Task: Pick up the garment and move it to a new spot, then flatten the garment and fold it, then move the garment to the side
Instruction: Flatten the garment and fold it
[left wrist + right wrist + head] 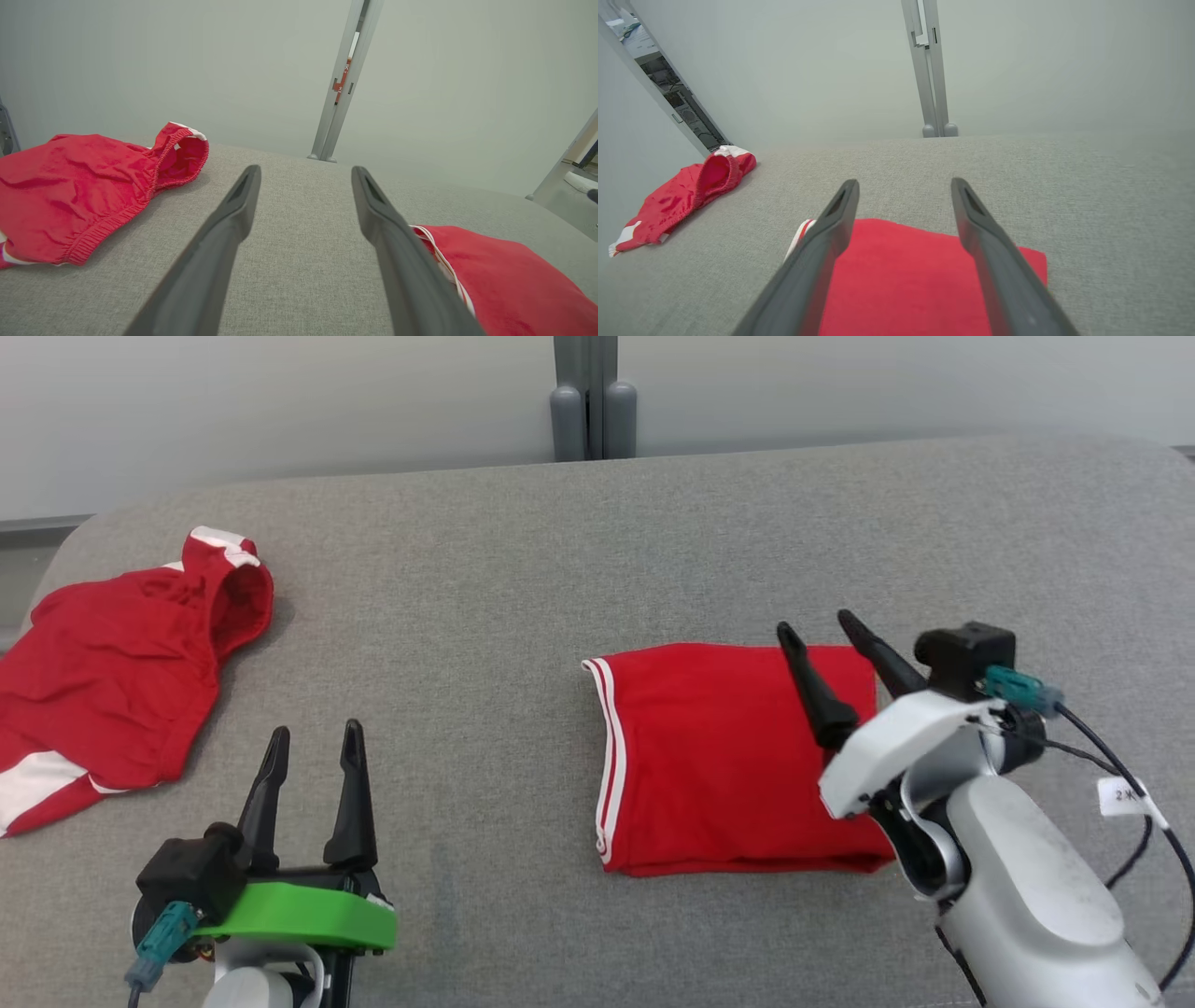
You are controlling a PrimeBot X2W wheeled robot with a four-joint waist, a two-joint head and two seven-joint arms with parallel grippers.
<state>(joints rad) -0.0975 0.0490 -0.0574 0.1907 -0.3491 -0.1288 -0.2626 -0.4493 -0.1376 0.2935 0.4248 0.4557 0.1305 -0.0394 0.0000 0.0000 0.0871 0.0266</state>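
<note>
Two grippers are nearest in the head view. The left gripper (pixel 316 730), on a green wrist part, has its two dark fingers spread wide and holds nothing. The right gripper (pixel 814 623) also has its fingers wide apart and empty. It hangs over the right part of the folded garment (pixel 709 756); the fingertips do not touch the cloth. This garment is a red, nearly square packet with white stripes along its left edge. It lies flat on the grey fabric surface (pixel 523 569), a little right of the middle. Farther left, well apart, lies a second red garment (pixel 112 681), crumpled, with its elastic waistband open. At the far edge a grey post (pixel 593 401) rises before a pale wall (pixel 280 401).
</note>
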